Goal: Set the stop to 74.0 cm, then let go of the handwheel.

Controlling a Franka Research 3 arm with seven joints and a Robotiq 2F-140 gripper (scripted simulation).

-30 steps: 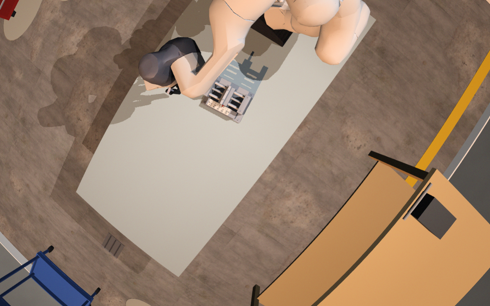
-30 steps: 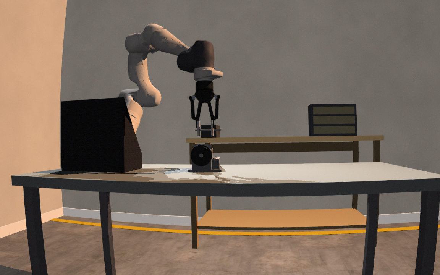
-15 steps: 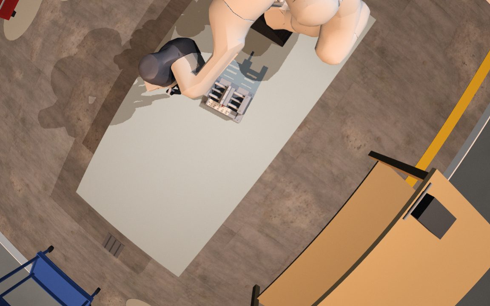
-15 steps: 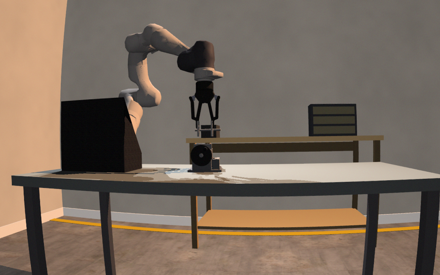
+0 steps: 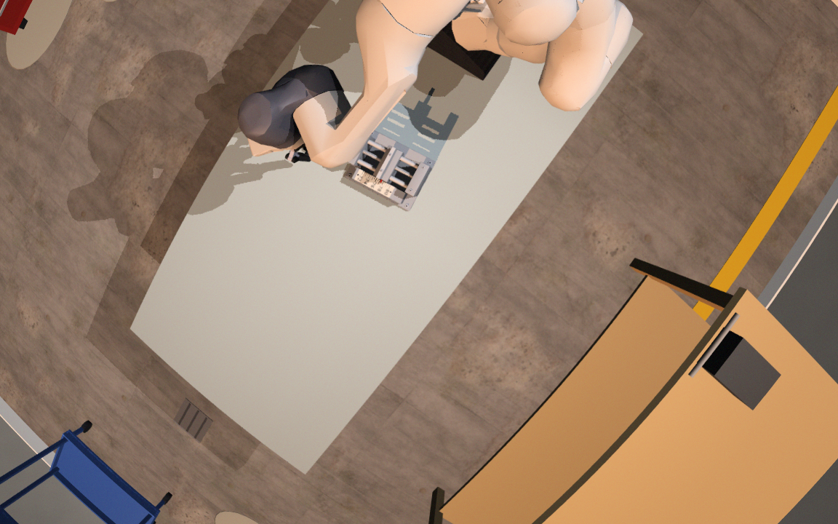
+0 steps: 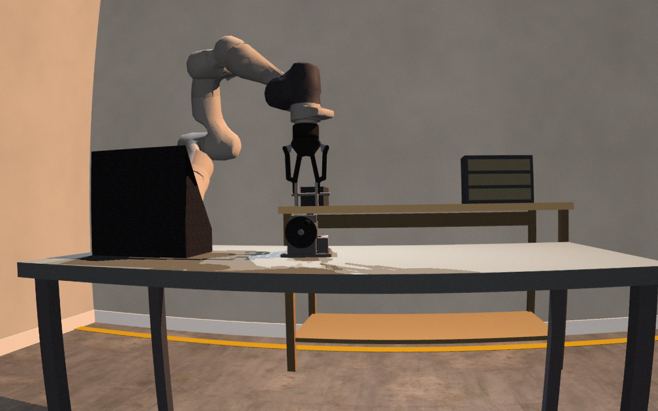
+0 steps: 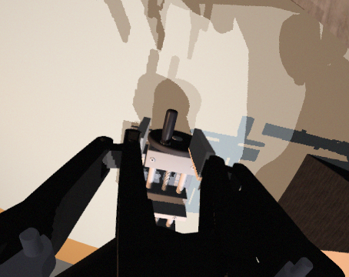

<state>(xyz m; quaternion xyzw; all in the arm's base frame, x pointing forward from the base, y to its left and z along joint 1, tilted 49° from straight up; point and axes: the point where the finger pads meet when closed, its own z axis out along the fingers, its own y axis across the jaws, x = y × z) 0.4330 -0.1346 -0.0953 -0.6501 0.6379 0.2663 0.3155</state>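
The stop fixture (image 5: 393, 170) (image 6: 321, 245) (image 7: 167, 161) is a small grey slide unit on the pale table (image 5: 265, 292) (image 6: 474, 255). Its black handwheel (image 6: 300, 232) (image 7: 167, 140) faces the exterior view, with a crank pin (image 7: 170, 123) sticking out. My gripper (image 6: 306, 202) (image 7: 170, 134) (image 5: 296, 155) hangs straight above the handwheel end, fingers pointing down, partly open with nothing between them. The fingertips are a short way above the wheel and do not touch it. The scale reading is too small to tell.
A dark wedge-shaped box (image 6: 142, 201) (image 5: 468, 57) stands on the table left of the fixture. A wooden bench (image 6: 423, 208) (image 5: 636, 404) with a drawer unit (image 6: 496, 178) stands beyond. A blue cart (image 5: 77, 475) is on the floor.
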